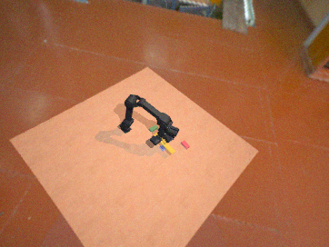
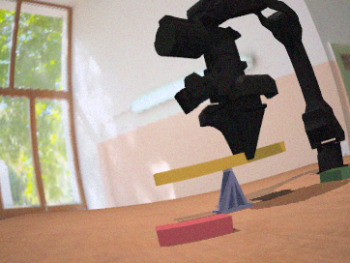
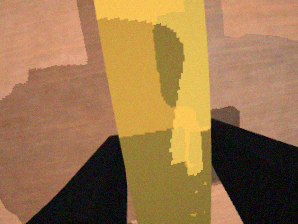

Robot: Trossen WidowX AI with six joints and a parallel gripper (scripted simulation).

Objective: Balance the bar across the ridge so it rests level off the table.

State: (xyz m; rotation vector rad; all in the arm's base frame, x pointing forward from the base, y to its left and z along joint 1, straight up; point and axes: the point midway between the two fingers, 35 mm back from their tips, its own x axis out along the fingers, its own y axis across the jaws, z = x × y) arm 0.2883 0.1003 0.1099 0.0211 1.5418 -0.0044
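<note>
A long yellow bar [image 1: 168,148] [image 2: 193,171] [image 3: 145,90] lies across the top of a small blue-grey ridge [image 1: 162,147] [image 2: 232,193]. Both its ends are off the table, and in the exterior view its right end looks a little higher. My gripper [image 1: 164,142] [image 2: 249,154] [image 3: 162,136] points straight down over the bar, just right of the ridge's peak. Its dark fingers stand on either side of the bar, slightly parted and hardly wider than the bar. In the wrist view the bar fills the middle and hides the ridge.
A red block [image 1: 184,144] [image 2: 193,230] lies flat on the orange mat [image 1: 114,191], a short way from the ridge. A green block [image 1: 153,129] [image 2: 335,174] lies near the arm's base. Shiny brown floor surrounds the mat.
</note>
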